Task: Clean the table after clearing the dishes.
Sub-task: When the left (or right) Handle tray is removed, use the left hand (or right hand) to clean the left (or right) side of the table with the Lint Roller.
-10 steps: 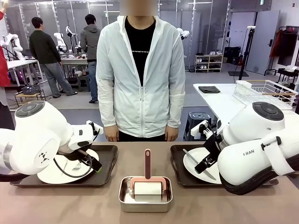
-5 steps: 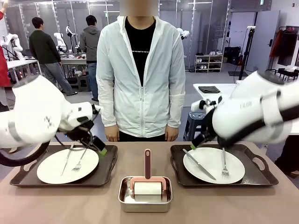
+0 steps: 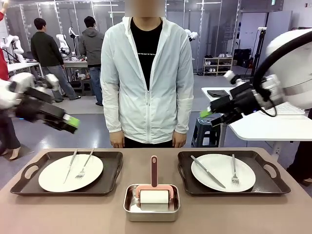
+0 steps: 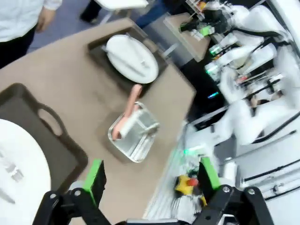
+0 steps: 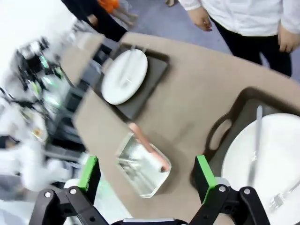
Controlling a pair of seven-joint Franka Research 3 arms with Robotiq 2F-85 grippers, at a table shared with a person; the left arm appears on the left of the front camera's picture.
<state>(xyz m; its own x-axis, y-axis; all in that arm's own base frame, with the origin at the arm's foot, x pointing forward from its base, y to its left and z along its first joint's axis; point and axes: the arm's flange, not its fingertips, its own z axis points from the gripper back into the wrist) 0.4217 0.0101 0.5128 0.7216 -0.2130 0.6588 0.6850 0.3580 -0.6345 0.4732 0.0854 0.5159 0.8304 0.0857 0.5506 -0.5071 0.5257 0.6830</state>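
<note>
Left claw (image 3: pixel 71 123) hangs spread and empty, high above the left plate (image 3: pixel 51 178) on its dark tray (image 3: pixel 113 168); right claw (image 3: pixel 206 115), also spread and empty, hangs high above the right tray (image 3: pixel 267 184) and its plate (image 3: pixel 218 165); both trays sit on the taupe table (image 3: pixel 87 212), with a steel pan (image 3: pixel 130 208) between them; the print on the person's shirt (image 3: pixel 145 52) is too small to read.
</note>
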